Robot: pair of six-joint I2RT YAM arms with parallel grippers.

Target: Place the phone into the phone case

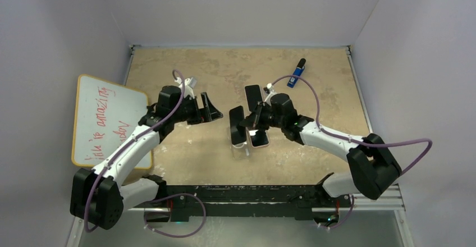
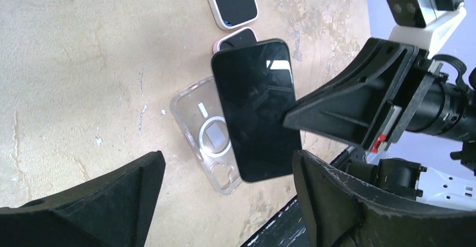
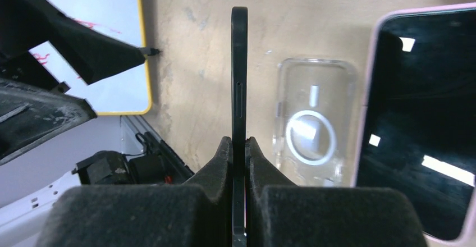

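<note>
Currently on hand:

- Phone: black and bare, pinched edge-on between the closed fingers of the right gripper. It is held off the table at a tilt. In the left wrist view it overlaps the case's 3 o'clock side, but I cannot tell whether it touches the case.
- Case: clear with a ring mark, lying flat near table centre with nothing in it.
- Left gripper: jaws spread wide and holding nothing, hovering at 9 o'clock of the phone.
- Pink phone: lies flat just beside the case, at 3 o'clock in the right wrist view.
- Third phone: lies at 12 o'clock of the right gripper.
- Whiteboard: at the table's 9 o'clock edge.
- Blue object: toward 1 o'clock, well apart.

Progress, as judged: the phone is grasped and at the case, so roughly midway. Still to do are levelling it, matching the corners and pressing it in, probably with the free gripper steadying the case.
</note>
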